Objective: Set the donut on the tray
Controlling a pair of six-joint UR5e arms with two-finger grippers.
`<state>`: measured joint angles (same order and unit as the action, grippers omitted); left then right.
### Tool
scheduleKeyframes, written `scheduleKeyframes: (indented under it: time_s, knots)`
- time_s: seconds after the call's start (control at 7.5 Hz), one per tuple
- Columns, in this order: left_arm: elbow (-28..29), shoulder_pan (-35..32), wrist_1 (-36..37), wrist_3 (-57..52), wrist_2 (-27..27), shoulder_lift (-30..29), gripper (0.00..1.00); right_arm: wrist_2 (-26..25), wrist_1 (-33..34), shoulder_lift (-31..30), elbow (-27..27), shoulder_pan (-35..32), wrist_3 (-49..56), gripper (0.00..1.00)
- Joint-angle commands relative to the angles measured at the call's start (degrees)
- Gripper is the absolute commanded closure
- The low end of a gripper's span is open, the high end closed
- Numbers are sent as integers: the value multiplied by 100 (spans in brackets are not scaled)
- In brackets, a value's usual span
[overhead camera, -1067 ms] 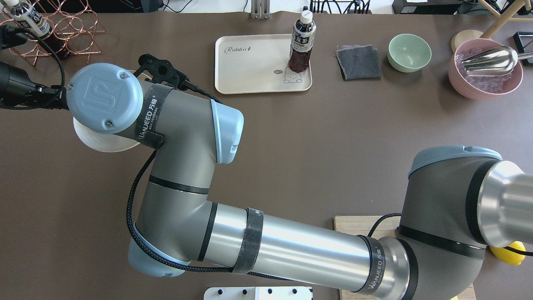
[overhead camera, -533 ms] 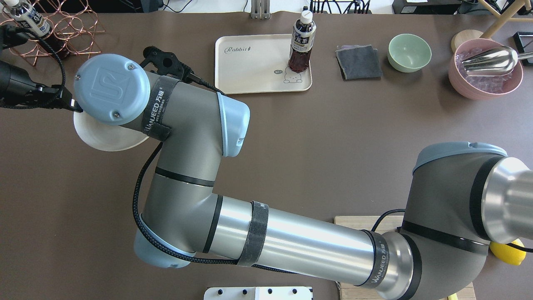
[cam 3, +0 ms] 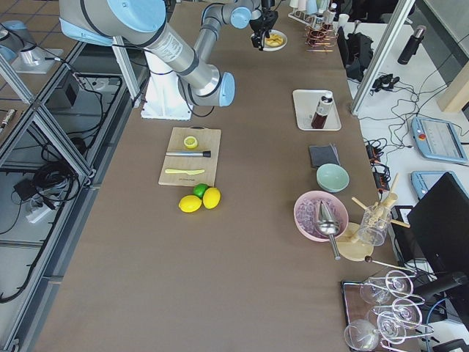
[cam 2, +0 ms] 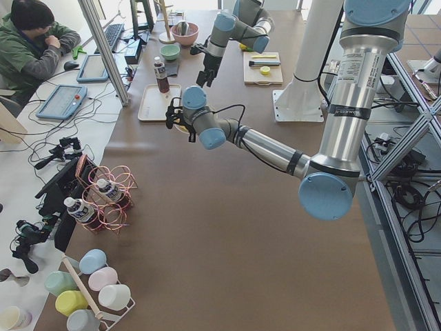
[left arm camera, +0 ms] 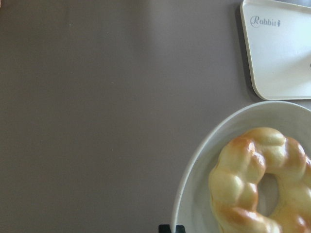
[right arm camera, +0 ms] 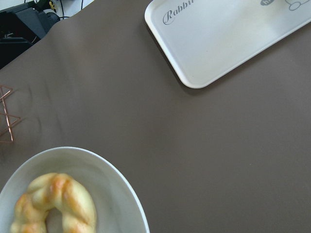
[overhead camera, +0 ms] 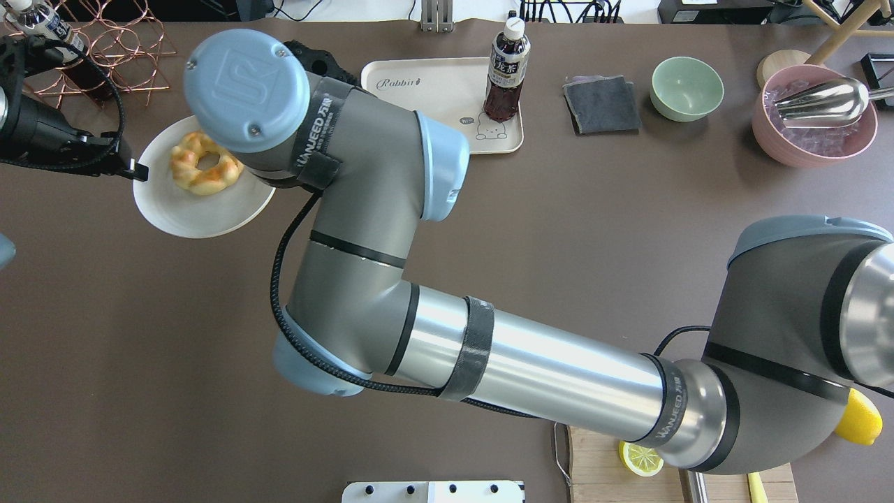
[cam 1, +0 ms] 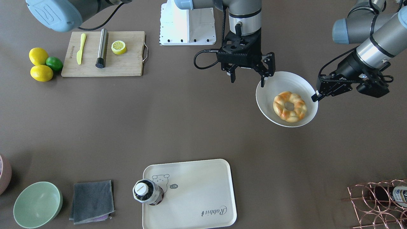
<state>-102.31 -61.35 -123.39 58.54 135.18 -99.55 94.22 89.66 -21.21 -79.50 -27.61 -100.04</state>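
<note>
Currently, donut [cam 1: 290, 106] on plate [cam 1: 279, 83] near left edge; left gripper [cam 1: 315, 96] clamped on rim, likely steadying it. Right gripper [cam 1: 247, 81], spread apart, moving away after letting go of plate.

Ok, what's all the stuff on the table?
tray: one, cream, across from the robot
bottle: one, dark with white cap, on the tray
white plate: one, white, robot's left side
donut: one, yellow and orange-brown, on the white plate
grey cloth: one, grey, beside the tray
green bowl: one, green, beside the grey cloth
pink bowl: one, pink, holding a metal scoop
cutting board: one, wooden, carrying lemon slice, yellow knife, metal rod
lemons: two, yellow, beside the cutting board with a lime
wire rack: one, copper, table corner
left gripper: one, black, pinching the plate's rim
right gripper: one, black, open beside the plate
</note>
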Motion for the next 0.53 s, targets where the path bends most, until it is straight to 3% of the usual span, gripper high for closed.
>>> scheduleKeyframes:
  time_s: [0.0, 0.13, 0.27, 0.4]
  knots:
    - [727, 70, 342, 1793, -1, -975, 100, 728, 26, -1378, -1064, -743, 1017, 0]
    - [1052, 262, 325, 2741, -18, -1336, 100, 1156, 17, -1794, -1077, -1137, 1665, 0]
    - [1377, 420, 290, 3620, -436, -1792, 100, 1656, -35, -2233, -1103, -1593, 2524, 0]
    - [1589, 883, 272, 4134, -1180, -2101, 100, 1966, -53, -2612, -1103, -1981, 3325, 0]
